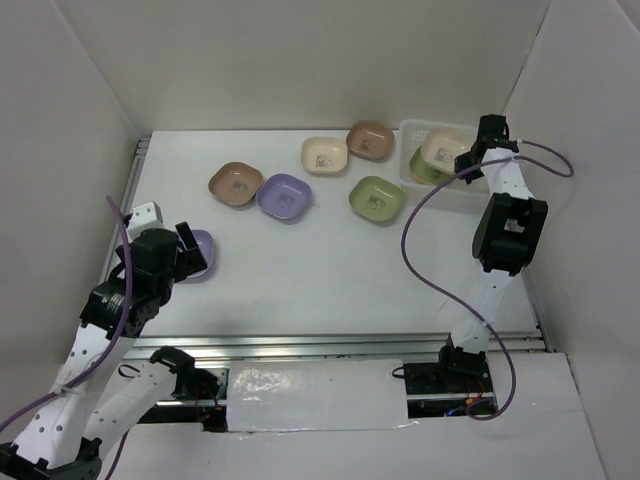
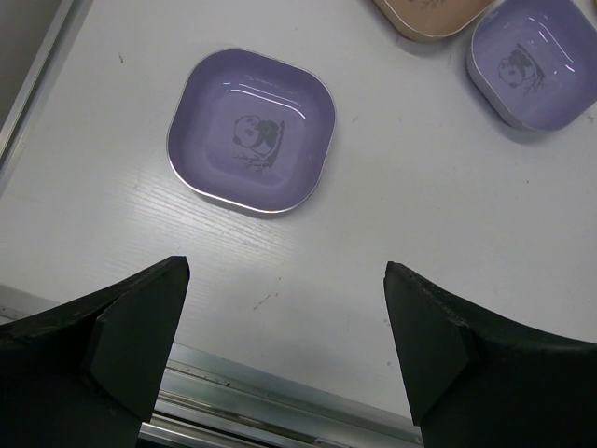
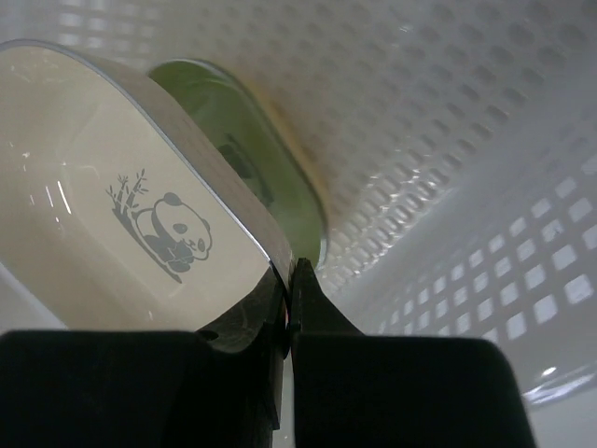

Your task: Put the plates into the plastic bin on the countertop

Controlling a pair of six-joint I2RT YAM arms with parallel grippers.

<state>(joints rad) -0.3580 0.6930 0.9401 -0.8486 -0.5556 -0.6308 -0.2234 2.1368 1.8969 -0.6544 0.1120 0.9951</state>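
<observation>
My right gripper (image 1: 466, 163) reaches into the white plastic bin (image 1: 412, 128) and is shut on the rim of a cream plate (image 1: 442, 148) with a panda motif (image 3: 121, 215). A green plate (image 3: 244, 140) lies in the bin beneath it, against the lattice wall (image 3: 448, 112). My left gripper (image 2: 286, 273) is open and empty, hovering above the countertop (image 1: 320, 270) just short of a lilac plate (image 2: 252, 131), which also shows in the top view (image 1: 200, 250). On the countertop lie a brown plate (image 1: 236, 183), a lilac plate (image 1: 284, 196), a cream plate (image 1: 325, 155), a brown plate (image 1: 371, 140) and a green plate (image 1: 377, 199).
A metal rail (image 2: 280, 401) runs along the near edge under my left gripper and also along the left edge (image 1: 138, 165). White walls enclose the countertop on three sides. The right arm's purple cable (image 1: 420, 215) loops over the right part of the surface.
</observation>
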